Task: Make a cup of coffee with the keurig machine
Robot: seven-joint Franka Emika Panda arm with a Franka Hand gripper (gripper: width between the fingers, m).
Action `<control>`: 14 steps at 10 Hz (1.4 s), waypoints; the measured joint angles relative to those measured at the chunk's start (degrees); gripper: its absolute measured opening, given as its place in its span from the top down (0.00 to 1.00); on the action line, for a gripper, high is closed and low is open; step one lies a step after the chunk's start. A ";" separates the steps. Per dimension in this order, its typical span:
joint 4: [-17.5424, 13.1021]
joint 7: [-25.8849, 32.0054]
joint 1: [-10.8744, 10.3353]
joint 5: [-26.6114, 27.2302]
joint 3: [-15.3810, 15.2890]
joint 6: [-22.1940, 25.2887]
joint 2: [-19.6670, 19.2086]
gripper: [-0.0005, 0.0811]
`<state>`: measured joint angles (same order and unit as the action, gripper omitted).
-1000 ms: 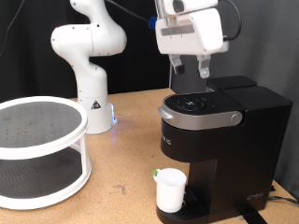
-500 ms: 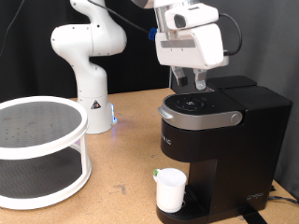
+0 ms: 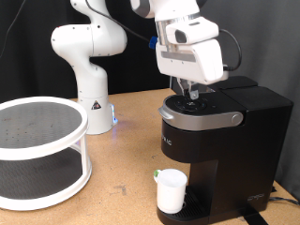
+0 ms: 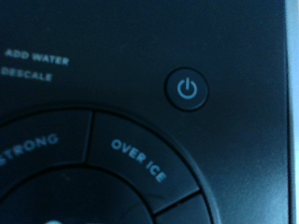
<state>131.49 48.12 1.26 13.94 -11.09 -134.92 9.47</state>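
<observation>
fingers (image 3: 192, 93) low over the keurig machine (image 3: 220, 141) button panel; their opening we cannot tell, nothing seen held. cup (image 3: 171, 190) sits on its drip tray. we judge a slightly off press could catch "over ice" (image 4: 137, 159) instead of the power button (image 4: 188, 90).

Black glossy control panel of the keurig machine (image 4: 149, 112): "ADD WATER", "DESCALE", "STRONG", "OVER ICE", plus a power symbol (image 4: 189, 90).
</observation>
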 joint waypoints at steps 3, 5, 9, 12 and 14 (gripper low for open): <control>0.04 0.00 0.00 0.00 -0.13 -2.18 -1.71 0.98; -0.10 0.00 0.00 0.00 -0.15 -2.36 -2.01 0.99; -1.90 0.00 0.09 0.84 0.05 4.23 -2.51 0.99; -5.23 -0.31 0.42 1.36 0.51 9.85 -4.62 0.99; -7.30 -0.91 0.55 1.38 0.78 13.06 -5.99 0.99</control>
<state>124.19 47.21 1.81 15.32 -10.31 -121.86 3.49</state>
